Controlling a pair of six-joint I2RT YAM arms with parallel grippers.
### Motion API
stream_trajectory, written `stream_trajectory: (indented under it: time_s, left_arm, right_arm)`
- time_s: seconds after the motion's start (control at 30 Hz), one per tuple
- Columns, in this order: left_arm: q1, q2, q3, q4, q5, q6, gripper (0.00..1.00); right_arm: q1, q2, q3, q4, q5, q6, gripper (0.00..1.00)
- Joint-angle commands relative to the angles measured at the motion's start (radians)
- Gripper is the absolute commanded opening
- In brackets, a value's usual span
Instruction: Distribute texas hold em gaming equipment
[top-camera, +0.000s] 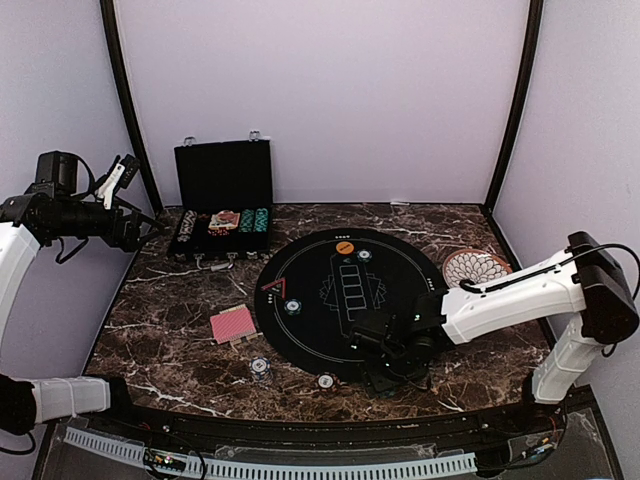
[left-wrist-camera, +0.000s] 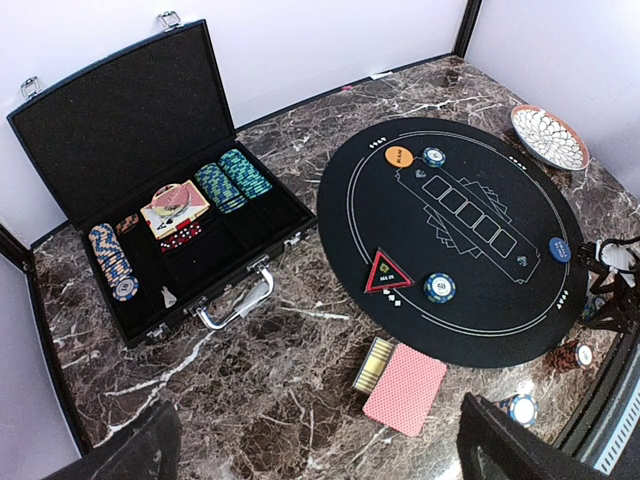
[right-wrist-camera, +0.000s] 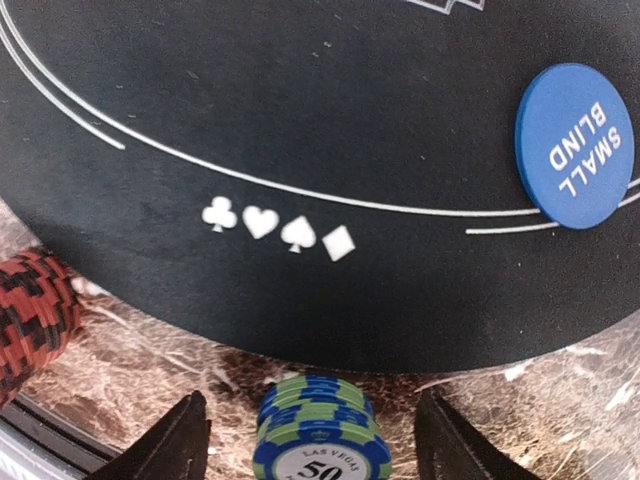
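Note:
In the right wrist view a stack of blue-and-green poker chips (right-wrist-camera: 320, 435) stands on the marble just off the black mat's (right-wrist-camera: 300, 120) edge. My right gripper (right-wrist-camera: 312, 398) is open around the stack, with a gap on each side. A blue marker disc (right-wrist-camera: 575, 145) lies on the mat, and a red-and-black chip stack (right-wrist-camera: 30, 315) sits to the left. From above, the right gripper (top-camera: 395, 370) is low at the mat's near edge. The left gripper (top-camera: 122, 178) is raised at the far left, open and empty. Red-backed cards (left-wrist-camera: 405, 388) lie beside the mat; the orange disc (top-camera: 345, 246) is at its far side.
The open black case (left-wrist-camera: 150, 200) at the back left holds rows of chips (left-wrist-camera: 232, 180). A white patterned plate (top-camera: 476, 267) sits right of the mat. Single chips (left-wrist-camera: 439, 288) and a red triangle marker (left-wrist-camera: 388, 270) rest on the mat. Another chip stack (top-camera: 261, 368) stands near the front edge.

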Motion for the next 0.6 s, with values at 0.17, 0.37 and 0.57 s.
stream_trajectory:
  time_s: [0.17,0.37,0.57]
  left_arm:
    - [0.006,-0.014,0.011,0.01,0.014,0.014,0.99]
    - [0.006,-0.013,0.014,0.007,0.01,0.017,0.99]
    - [0.006,-0.011,0.014,0.005,0.011,0.018,0.99]
  right_arm:
    - [0.007,0.017,-0.021,0.01,0.001,0.002,0.65]
    - [0.007,0.011,-0.013,0.004,0.004,0.0,0.56]
    - [0.007,-0.005,0.008,-0.02,0.015,-0.002,0.45]
